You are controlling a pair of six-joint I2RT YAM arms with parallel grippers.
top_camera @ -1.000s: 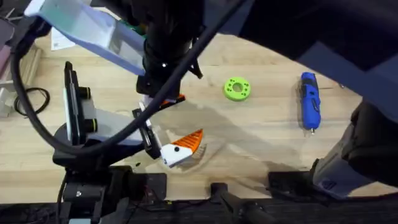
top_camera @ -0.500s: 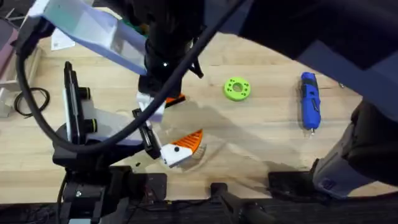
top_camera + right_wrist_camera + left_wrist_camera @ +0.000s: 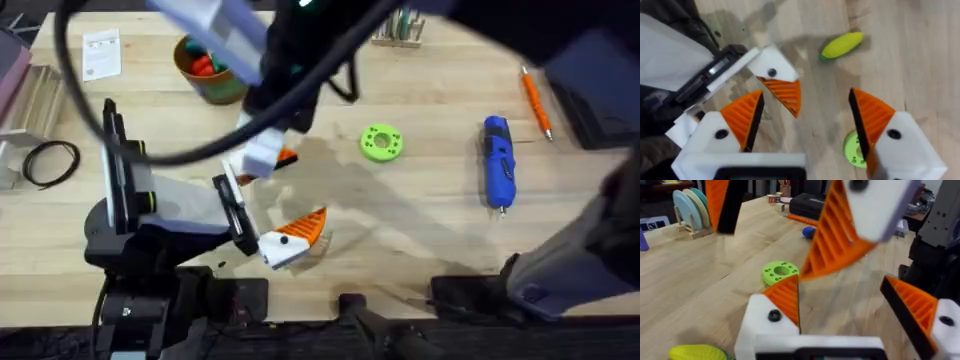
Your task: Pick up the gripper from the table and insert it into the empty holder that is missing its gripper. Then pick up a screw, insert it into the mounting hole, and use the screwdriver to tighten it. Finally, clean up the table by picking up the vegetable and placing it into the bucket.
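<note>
**Dark arm swings up, bucket comes into sight**

Since a second ago the big blurred arm in the overhead view has shifted toward 12 o'clock, uncovering the bucket (image 3: 210, 70) and a thin orange stick (image 3: 535, 100). The white-and-orange fingers under it have edged toward 2 o'clock. I cannot tell which arm they belong to.

At the table's 8 o'clock corner stands the black-and-white robot arm (image 3: 130, 215). The bucket, at 12 o'clock from it, has red toys inside. The holder (image 3: 272, 247) lies at the table's 6 o'clock edge, and the gripper (image 3: 305, 228) sits at its end, orange against the white. A green disc (image 3: 380, 141) is at 2 o'clock from the holder. The screwdriver (image 3: 499, 163) lies flat at 3 o'clock from the disc, well apart from it, with the orange stick at 1 o'clock from the screwdriver.

The left gripper (image 3: 839, 282) has its claw spread with nothing between the pads. The right gripper (image 3: 806, 95) is spread too, above bare wood near the holder. The vegetable (image 3: 841, 45) lies on the table, apart from holder and disc.
</note>
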